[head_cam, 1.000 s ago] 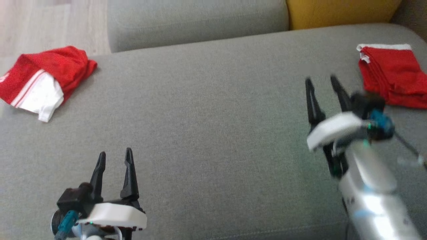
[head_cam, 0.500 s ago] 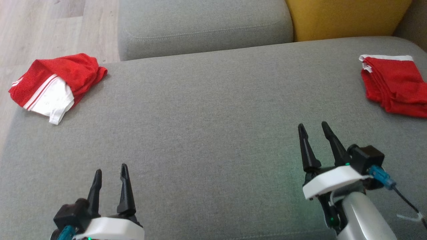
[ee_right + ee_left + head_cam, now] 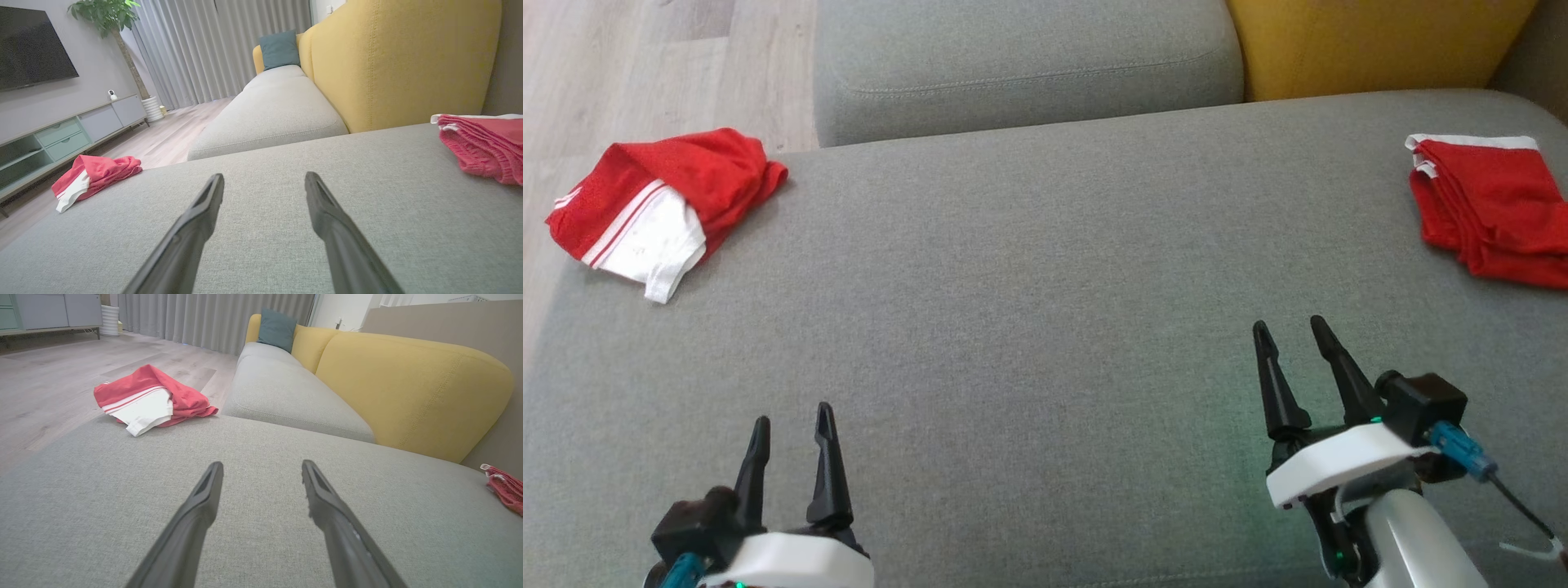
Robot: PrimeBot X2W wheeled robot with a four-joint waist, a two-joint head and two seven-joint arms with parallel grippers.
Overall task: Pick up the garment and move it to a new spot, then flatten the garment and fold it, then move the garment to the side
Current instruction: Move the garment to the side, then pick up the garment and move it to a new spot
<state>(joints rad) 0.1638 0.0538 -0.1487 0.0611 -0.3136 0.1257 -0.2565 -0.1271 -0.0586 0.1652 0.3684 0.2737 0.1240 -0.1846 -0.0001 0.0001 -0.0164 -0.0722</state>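
Note:
A crumpled red and white garment [image 3: 658,204] lies at the far left corner of the grey sofa seat [image 3: 1029,310], and shows as well in the left wrist view [image 3: 151,396] and the right wrist view [image 3: 92,175]. A second red garment [image 3: 1490,208], neatly folded, rests at the far right edge [image 3: 482,147]. My left gripper [image 3: 792,414] hovers open near the front left, well short of the crumpled garment, nothing between its fingers [image 3: 262,463]. My right gripper [image 3: 1289,324] stands open at the front right, apart from the folded garment [image 3: 264,174].
A second grey seat cushion [image 3: 1021,65] and a yellow backrest [image 3: 1372,41] lie beyond the seat. Wood floor [image 3: 645,65] drops off past the left edge. A teal pillow [image 3: 280,49] and a TV cabinet [image 3: 61,134] stand farther off.
My right gripper has drawn back from beside the folded red garment toward the seat's near edge. The head view has shifted a little. Both garments lie as before.

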